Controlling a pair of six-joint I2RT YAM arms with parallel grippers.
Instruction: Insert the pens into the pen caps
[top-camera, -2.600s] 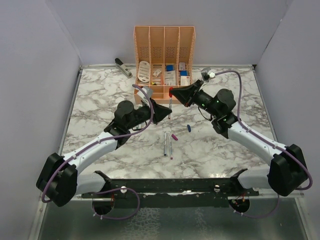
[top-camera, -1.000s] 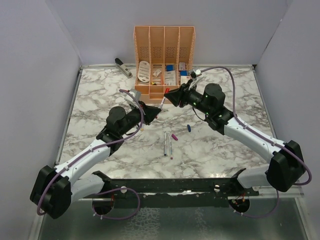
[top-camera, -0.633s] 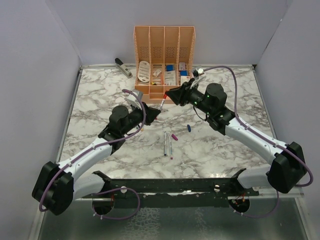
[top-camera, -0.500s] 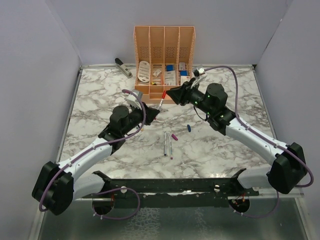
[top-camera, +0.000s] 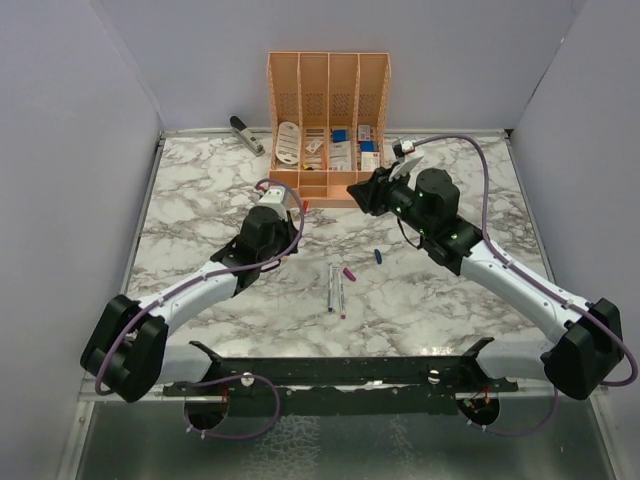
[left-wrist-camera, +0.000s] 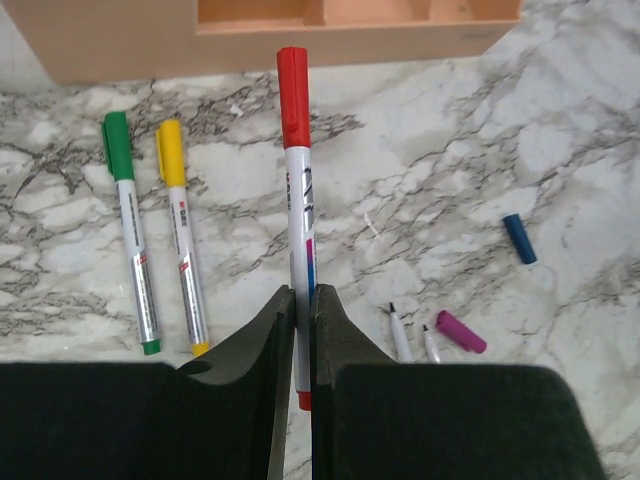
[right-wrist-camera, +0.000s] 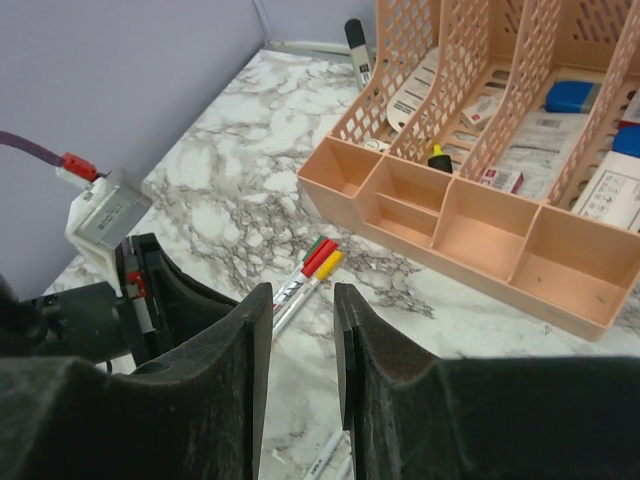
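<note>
Firmly, the left gripper (left-wrist-camera: 303, 300) clamps a red-capped pen (left-wrist-camera: 298, 200) pointing twelve o'clock; the right gripper (right-wrist-camera: 303, 300) gapes empty.

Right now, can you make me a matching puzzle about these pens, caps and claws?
Things:
1 red-capped white marker pen
2 green-capped white marker pen
3 stubby blue plastic cap
4 right claw

States:
A open, empty
B on the marble table, fitted to no pen
C pinched in the left claw
D lying beside the yellow-capped white pen

Pairs: 1-C, 2-D, 3-B, 4-A.
</note>
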